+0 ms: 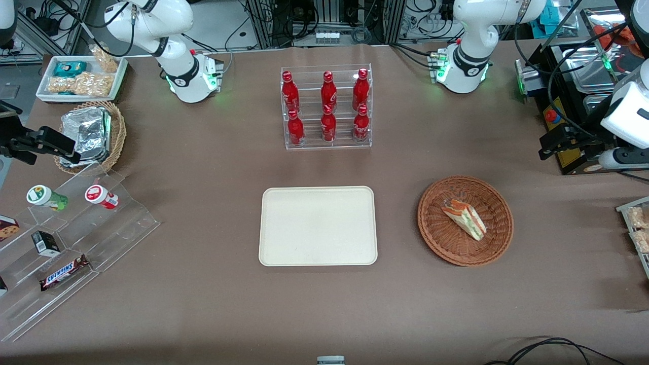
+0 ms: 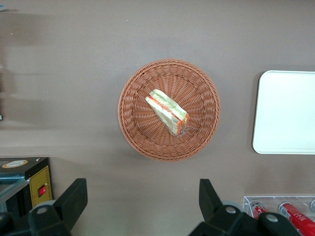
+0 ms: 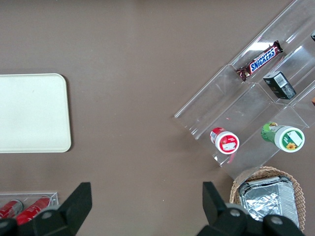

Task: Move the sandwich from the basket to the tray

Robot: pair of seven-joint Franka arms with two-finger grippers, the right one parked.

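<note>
While the sandwich [image 2: 168,111] lies in the basket [image 2: 134,123], the spread claw [image 2: 142,200] hangs above, tray [image 1: 284,243] bare.

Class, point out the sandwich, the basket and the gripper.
sandwich [image 1: 464,218], front view, middle of wedge
basket [image 1: 435,238], front view, woven wall
gripper [image 2: 142,204], left wrist view, midway between open fingertips, above the basket

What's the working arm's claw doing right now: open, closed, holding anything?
Left claw: open, holding nothing, high above the table with the sandwich untouched in the wicker basket.
</note>
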